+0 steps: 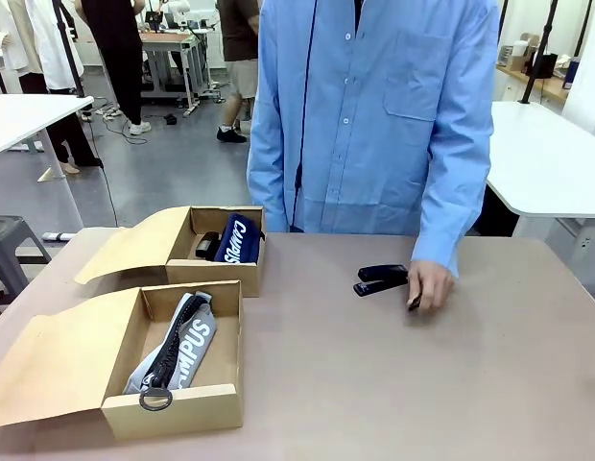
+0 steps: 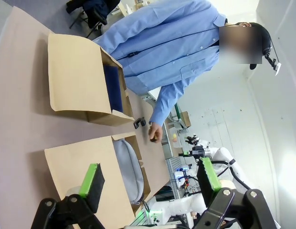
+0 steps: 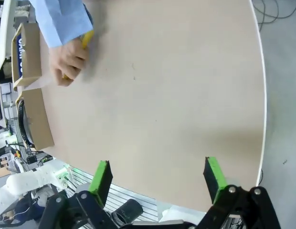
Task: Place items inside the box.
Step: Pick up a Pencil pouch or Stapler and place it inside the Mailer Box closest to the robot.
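While the left gripper (image 2: 149, 171) and right gripper (image 3: 157, 166) both hang spread and empty, the table (image 1: 422, 384) carries two open boxes: the near box (image 1: 125, 413) holds the grey pouch (image 1: 187, 341), the far box (image 1: 216, 276) the navy pouch (image 1: 237, 240). A black stapler (image 1: 382, 279) lies loose just beside the person's hand (image 1: 430, 286), which covers the yellow utility knife (image 3: 87, 39). Reaching now risks striking that hand or knocking the stapler away.

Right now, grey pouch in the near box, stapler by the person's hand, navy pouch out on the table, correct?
No: the front view shows the navy pouch inside the far box, not on the table. The grey pouch in the near box and the stapler by the person's hand are right.
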`<act>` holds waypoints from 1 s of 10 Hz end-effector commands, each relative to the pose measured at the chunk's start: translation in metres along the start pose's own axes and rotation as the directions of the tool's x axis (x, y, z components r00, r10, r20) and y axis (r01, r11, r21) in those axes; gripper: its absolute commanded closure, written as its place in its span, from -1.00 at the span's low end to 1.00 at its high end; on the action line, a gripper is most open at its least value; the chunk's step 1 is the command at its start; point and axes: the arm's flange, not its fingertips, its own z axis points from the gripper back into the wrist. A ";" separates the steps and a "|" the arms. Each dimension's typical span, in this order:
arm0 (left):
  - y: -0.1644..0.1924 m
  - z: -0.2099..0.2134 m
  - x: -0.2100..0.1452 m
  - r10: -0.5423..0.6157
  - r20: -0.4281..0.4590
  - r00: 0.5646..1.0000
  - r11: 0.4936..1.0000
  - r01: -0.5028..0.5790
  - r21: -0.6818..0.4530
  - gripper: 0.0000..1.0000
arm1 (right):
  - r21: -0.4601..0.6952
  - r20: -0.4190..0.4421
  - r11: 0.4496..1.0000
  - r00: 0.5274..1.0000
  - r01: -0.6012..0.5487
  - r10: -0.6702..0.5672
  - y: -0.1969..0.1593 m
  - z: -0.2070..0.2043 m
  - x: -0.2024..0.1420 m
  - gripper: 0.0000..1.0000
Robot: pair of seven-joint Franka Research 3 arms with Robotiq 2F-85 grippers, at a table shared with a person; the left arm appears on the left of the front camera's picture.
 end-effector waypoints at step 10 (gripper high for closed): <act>-0.002 -0.001 0.000 -0.021 0.012 1.000 1.000 0.021 -0.020 -1.00 | -0.292 -0.348 0.918 0.924 -0.268 0.159 0.283 -0.176 0.085 -1.00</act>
